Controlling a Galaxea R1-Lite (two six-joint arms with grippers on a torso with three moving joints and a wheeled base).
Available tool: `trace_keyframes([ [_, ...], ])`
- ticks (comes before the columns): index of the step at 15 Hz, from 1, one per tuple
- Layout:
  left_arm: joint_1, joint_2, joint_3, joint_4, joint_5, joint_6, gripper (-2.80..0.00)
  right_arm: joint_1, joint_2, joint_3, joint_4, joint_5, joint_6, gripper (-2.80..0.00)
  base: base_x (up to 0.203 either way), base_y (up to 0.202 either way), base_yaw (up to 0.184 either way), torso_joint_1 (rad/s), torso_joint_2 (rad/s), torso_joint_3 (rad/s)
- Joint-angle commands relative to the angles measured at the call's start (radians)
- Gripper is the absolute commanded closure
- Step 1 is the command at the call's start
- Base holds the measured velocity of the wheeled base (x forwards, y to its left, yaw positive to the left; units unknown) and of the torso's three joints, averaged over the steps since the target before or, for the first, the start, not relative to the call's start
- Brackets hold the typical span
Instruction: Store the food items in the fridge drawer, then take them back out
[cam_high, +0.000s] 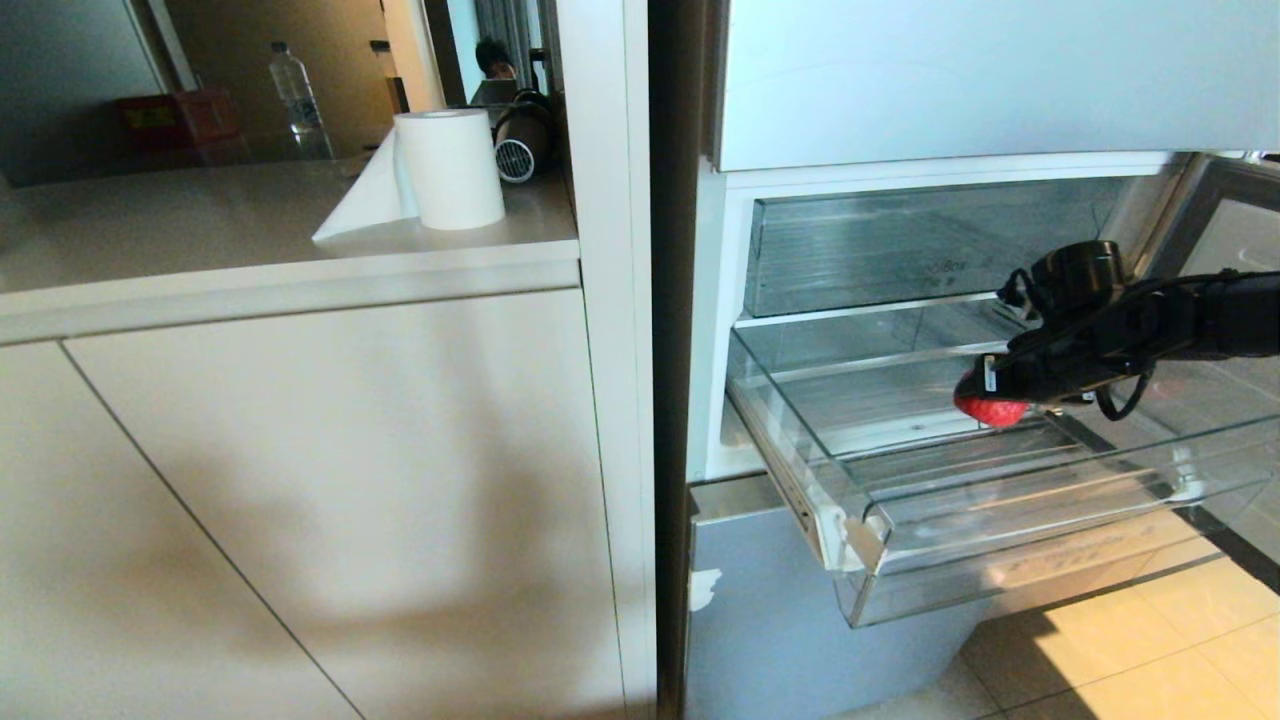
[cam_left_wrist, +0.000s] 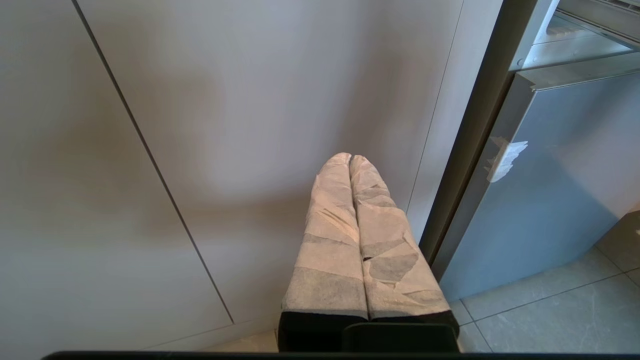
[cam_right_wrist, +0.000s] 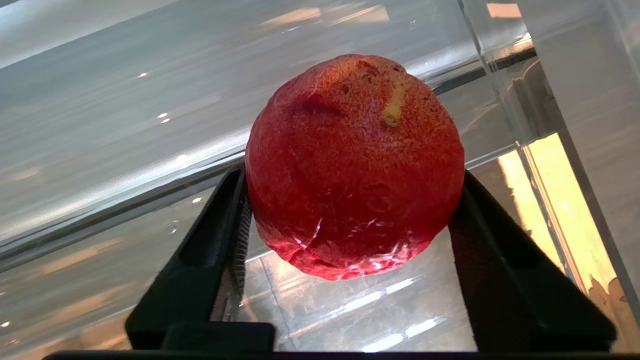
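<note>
The right gripper (cam_right_wrist: 350, 200) is squeezing the red fruit (cam_right_wrist: 355, 165) near the fridge drawer (cam_high: 870, 530)'s right side and should be lifting it slowly, straight up.

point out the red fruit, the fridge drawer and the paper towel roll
red fruit (cam_right_wrist: 355, 165), right wrist view, middle of its skin
fridge drawer (cam_high: 1000, 520), head view, clear front lip
paper towel roll (cam_high: 452, 168), head view, its side

My fridge drawer (cam_high: 860, 500) stood pulled out, the red fruit (cam_high: 990, 410) between my fingers above its ribbed floor.
</note>
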Motion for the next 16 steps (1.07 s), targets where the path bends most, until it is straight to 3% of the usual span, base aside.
trace_keyframes([
  [1,0.000,0.001,0.002,0.000,0.000,0.000,0.00,0.006,-0.060,0.017,0.002,0.001,0.001,0.00,0.000,0.000,0.000,0.000,0.00,0.000],
  [8,0.000,0.001,0.002,0.000,0.000,0.000,0.00,0.100,-0.389,0.248,0.003,-0.004,0.033,0.00,0.000,0.000,0.000,0.000,0.00,0.000],
  [16,0.000,0.001,0.002,0.000,0.000,0.000,0.00,0.259,-1.004,0.637,0.002,-0.093,0.052,0.00,0.000,0.000,0.000,0.000,0.00,0.000],
])
